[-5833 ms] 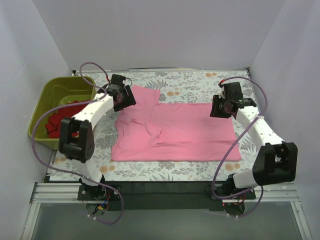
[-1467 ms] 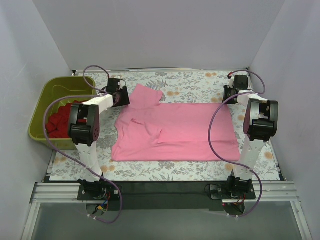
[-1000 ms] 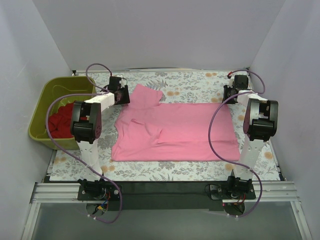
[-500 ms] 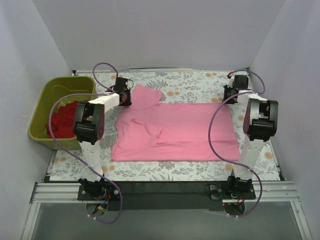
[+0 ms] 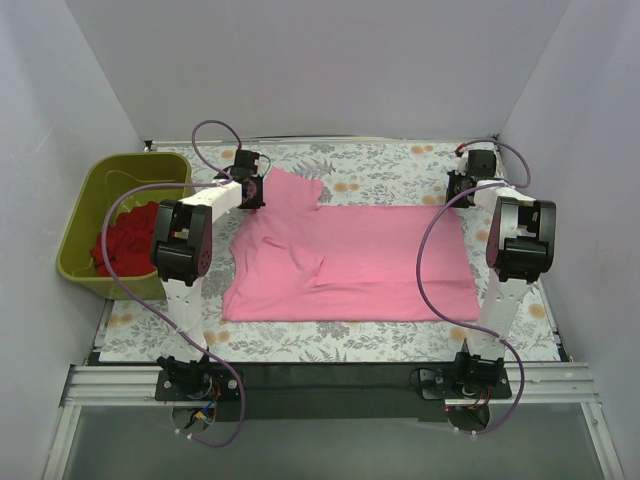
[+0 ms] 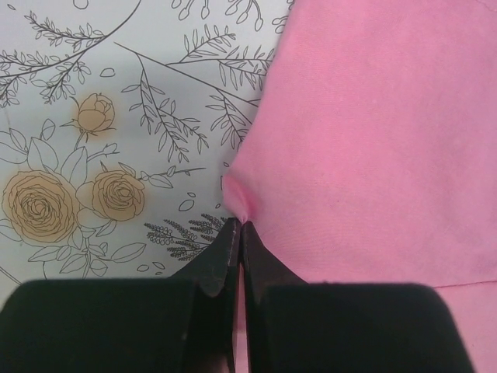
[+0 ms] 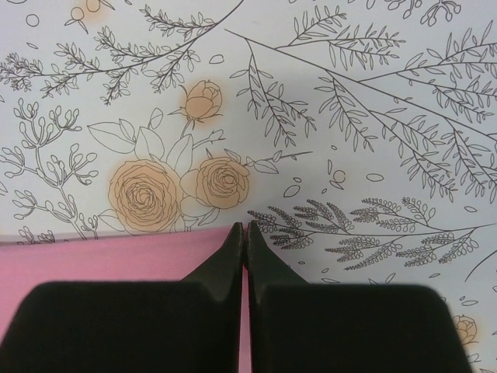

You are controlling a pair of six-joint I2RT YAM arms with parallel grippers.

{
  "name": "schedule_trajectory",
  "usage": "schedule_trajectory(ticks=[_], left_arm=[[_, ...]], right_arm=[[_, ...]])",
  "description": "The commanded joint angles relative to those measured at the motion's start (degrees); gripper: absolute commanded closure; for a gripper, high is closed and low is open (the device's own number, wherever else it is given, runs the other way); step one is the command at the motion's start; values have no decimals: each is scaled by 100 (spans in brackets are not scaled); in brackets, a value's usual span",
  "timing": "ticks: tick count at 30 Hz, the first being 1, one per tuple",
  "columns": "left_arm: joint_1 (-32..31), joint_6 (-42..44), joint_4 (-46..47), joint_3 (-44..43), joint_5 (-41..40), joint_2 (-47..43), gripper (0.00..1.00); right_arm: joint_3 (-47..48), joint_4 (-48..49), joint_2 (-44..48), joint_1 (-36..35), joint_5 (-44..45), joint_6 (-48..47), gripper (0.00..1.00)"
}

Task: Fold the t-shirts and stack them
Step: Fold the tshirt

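We find the pink t-shirt [image 5: 350,262] spread flat on the floral desk [image 5: 385,162], left pincer [image 6: 239,225] clenched on a pinch of its far left edge, right pincer [image 7: 245,227] clenched at its far right corner, hold on cloth unclear to us, red t-shirt [image 5: 125,240] heaped in the green tub [image 5: 100,190].

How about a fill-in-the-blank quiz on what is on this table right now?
1. The flat shirt spread on the flowered table is ____.
2. The bunched shirt in the green tub is ____.
3. The left gripper and the right gripper both have their jaws ____.
4. A little pucker of pink cloth sits at the fingertips of the ____ gripper.

Missing words: pink; red; shut; left.
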State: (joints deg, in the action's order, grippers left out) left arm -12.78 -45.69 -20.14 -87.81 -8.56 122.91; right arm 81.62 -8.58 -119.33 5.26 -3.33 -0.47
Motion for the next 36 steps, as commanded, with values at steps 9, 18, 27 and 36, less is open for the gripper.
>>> schedule_trajectory(ticks=[9,18,27,36], left_arm=[[12,113,-262,80,65,-505,100],[12,104,-183,282,-93,-962,100],[12,8,-139,598,-146,-1463,100],[21,-229,-104,1353,-164,-2218,100]], right_arm=[[29,-56,700,46,281,231,99],[-410,23,1359,81,562,539,99],[-893,32,1834,186,544,820,99],[-1543,23,2405,309,386,1154,99]])
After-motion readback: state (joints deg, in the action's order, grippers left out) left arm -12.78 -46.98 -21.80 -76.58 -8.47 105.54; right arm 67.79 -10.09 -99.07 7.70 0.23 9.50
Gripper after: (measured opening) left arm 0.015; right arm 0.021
